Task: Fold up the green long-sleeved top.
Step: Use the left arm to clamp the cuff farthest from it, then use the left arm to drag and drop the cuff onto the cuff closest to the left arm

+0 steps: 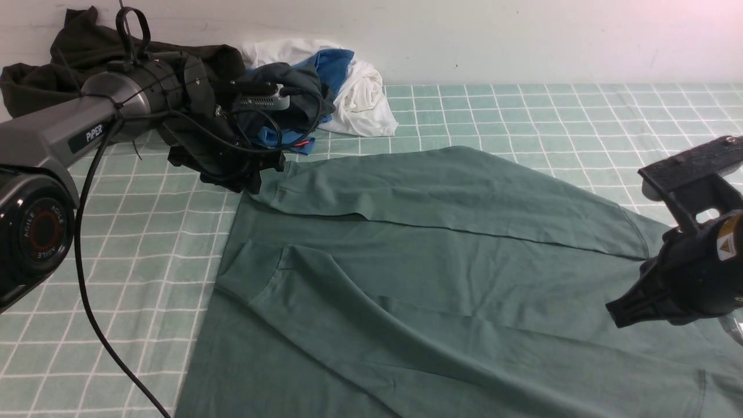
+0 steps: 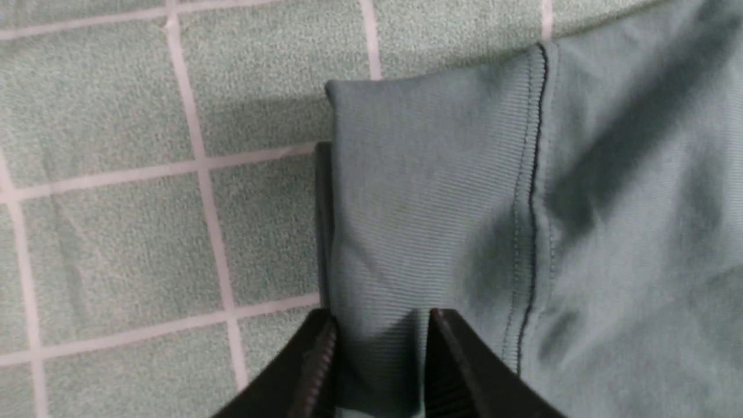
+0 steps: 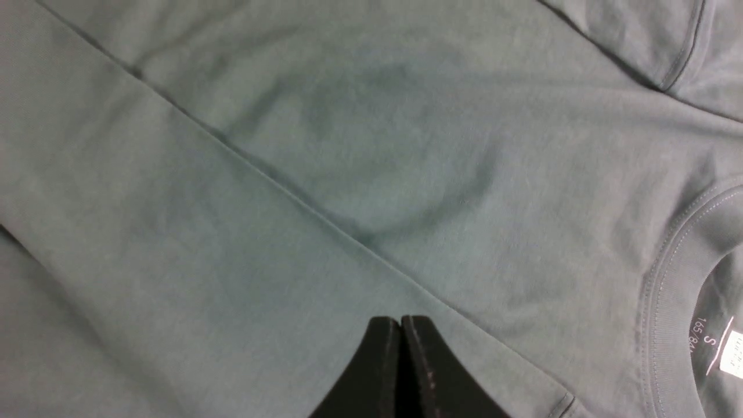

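Front view shows, at the far left, the checked table cover point(image 1: 116, 244) and the left gripper point(image 1: 255, 174) reaching forward to the far left corner of the green long-sleeved top point(image 1: 441, 278). Just behind this gripper lies a pile of other clothes point(image 1: 342, 87), dark, blue and white, against the wall; it is apart from the work.

In the left wrist view the jaws stand only a little apart, with the ribbed cuff point(image 2: 429, 191) of one sleeve point(image 1: 441, 191) between them. They do not pinch the cloth now, though the edge of the cuff is a bit raised from the cover and throws a shadow. I judge that the sleeve has been laid across the body, so that the top becomes a narrower shape before the larger folds.

The top lies spread flat in the middle of the table, with both sleeves brought over the body.

At the right, the right gripper point(image 1: 618, 313) hovers above the top. Its jaws are pressed together and hold nothing. Near it the collar point(image 3: 667, 290) with a size label point(image 3: 732, 354) is visible. Probably this arm waits clear of the cloth, in order not to drag it.
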Available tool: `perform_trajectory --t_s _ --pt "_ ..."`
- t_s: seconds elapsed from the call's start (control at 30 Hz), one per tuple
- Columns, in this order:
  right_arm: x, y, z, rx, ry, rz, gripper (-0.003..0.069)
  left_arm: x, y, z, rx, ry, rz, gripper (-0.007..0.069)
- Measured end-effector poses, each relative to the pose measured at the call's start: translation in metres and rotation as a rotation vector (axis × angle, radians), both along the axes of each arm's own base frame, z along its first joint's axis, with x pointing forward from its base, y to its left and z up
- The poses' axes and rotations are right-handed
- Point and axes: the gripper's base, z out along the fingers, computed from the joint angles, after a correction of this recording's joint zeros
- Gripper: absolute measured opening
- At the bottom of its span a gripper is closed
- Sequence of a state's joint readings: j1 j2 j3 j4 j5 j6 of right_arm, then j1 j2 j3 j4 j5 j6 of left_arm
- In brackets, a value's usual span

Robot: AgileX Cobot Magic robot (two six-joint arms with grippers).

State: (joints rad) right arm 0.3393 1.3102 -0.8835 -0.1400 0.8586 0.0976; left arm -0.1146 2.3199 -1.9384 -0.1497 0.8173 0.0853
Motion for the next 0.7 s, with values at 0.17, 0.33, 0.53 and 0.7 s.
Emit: perform_trajectory --t_s 0.17,0.33,0.53,0.7 --pt "0.001 0.000 0.000 0.004 -0.009 0.001 -0.0014 0.000 0.000 0.000 0.007 0.002 -0.015 0.0143" --pt "0.002 0.001 0.001 0.006 -0.026 0.009 -0.0014 -0.002 -0.001 -0.002 0.021 0.024 -0.046 0.0029" --pt "0.002 0.001 0.001 0.001 -0.028 0.018 -0.0014 -0.008 -0.002 0.003 0.011 0.069 -0.052 0.0027" --pt "0.003 0.001 0.004 -0.006 -0.032 0.019 -0.0014 -0.032 -0.009 0.070 -0.002 0.042 -0.089 0.0027"
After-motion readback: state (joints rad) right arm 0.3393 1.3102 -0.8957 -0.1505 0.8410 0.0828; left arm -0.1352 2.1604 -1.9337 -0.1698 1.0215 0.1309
